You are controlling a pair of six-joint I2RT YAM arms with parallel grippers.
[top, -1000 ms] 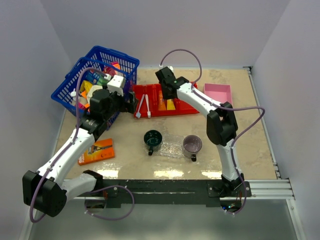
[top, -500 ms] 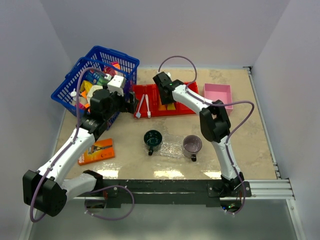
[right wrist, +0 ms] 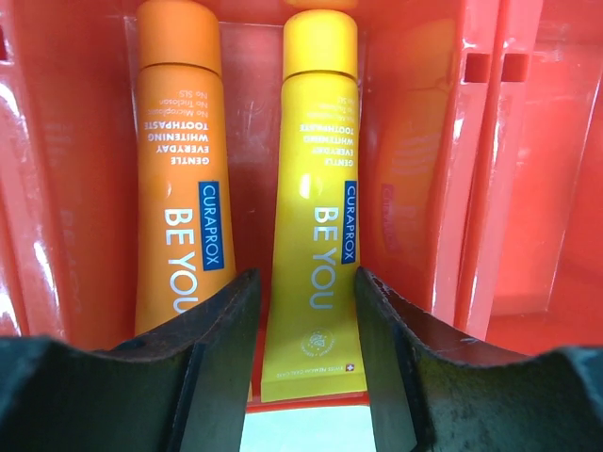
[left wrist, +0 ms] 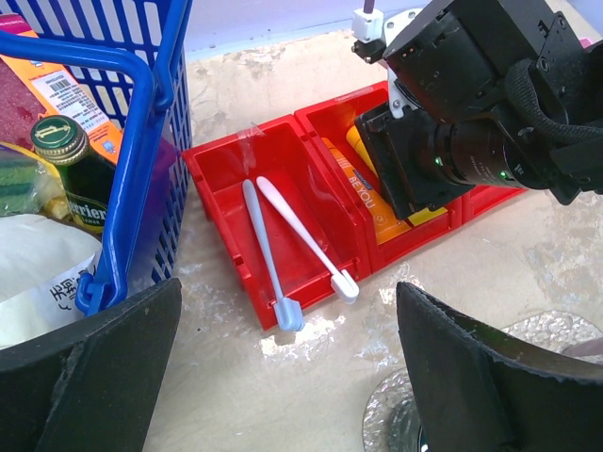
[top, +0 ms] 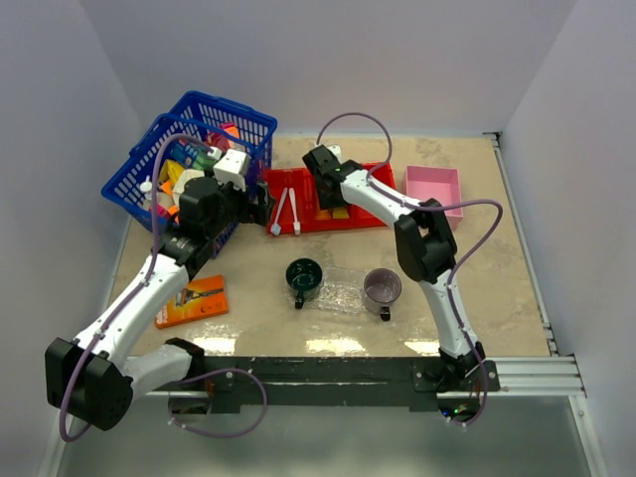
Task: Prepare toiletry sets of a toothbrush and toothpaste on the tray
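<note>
Two white toothbrushes (top: 288,211) lie in the left compartment of the red bin (top: 370,217); they also show in the left wrist view (left wrist: 283,240). An orange tube (right wrist: 179,169) and a yellow tube (right wrist: 316,188) lie side by side in the middle compartment. My right gripper (right wrist: 306,292) is open, low in that compartment (top: 323,187), with its jaws on either side of the yellow tube's flat end. My left gripper (left wrist: 292,377) is wide open and empty above the table just left of the toothbrushes (top: 258,207). The clear tray (top: 345,290) lies nearer, between two mugs.
A blue basket (top: 194,149) full of items stands at the back left, close to my left arm. A pink box (top: 434,189) sits right of the red bin. A dark green mug (top: 304,277) and a purple mug (top: 382,287) flank the tray. An orange razor pack (top: 194,300) lies front left.
My right gripper has moved down into the red bin's middle compartment, over the tubes. The left arm has not moved.
</note>
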